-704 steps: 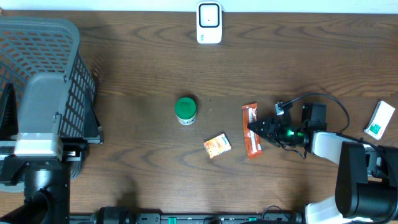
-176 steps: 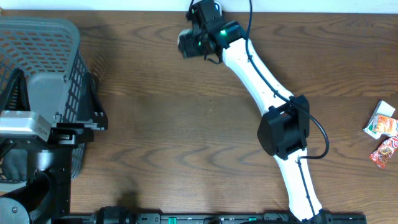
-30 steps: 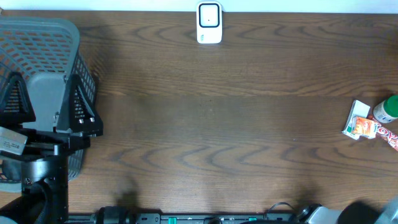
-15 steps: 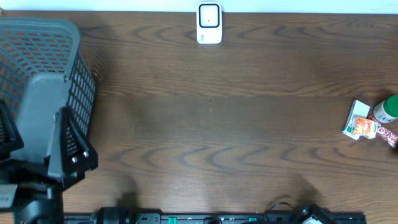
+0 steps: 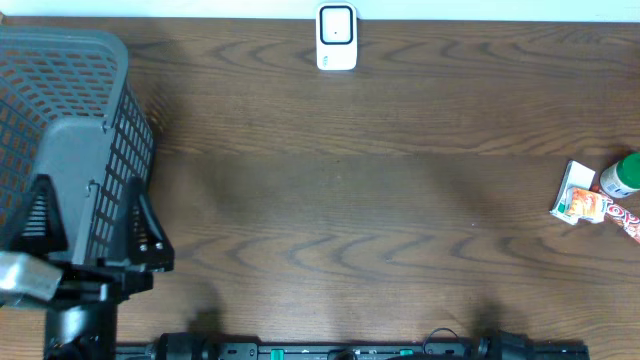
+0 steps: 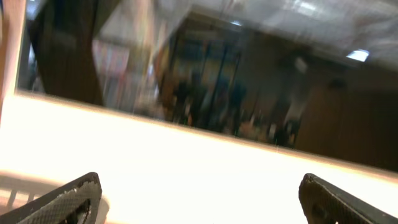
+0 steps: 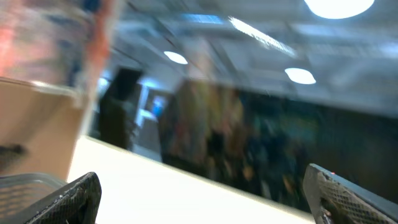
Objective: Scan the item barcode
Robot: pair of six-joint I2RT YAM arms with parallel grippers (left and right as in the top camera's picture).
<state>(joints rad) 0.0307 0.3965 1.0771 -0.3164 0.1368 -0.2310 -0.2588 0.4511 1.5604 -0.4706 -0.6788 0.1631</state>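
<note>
- The table [image 5: 340, 220] lies under everything I can see from overhead.
- The basket [image 5: 60, 110] sits on the table's left end, reaching from the far edge towards the near side.
- My left gripper [image 5: 92, 228] is at the near left, over the basket's near end.
- The scanner [image 5: 337, 37] stands at the far edge, about midway across.
- Four items cluster at the right edge, well apart from the scanner and the basket.
- Of these, the canister [image 5: 622, 175] lies farthest, and the small box [image 5: 578, 196] is just left of it and a little nearer.
- The wrapper [image 5: 628, 218] lies nearest, touching the box's right side.
</note>
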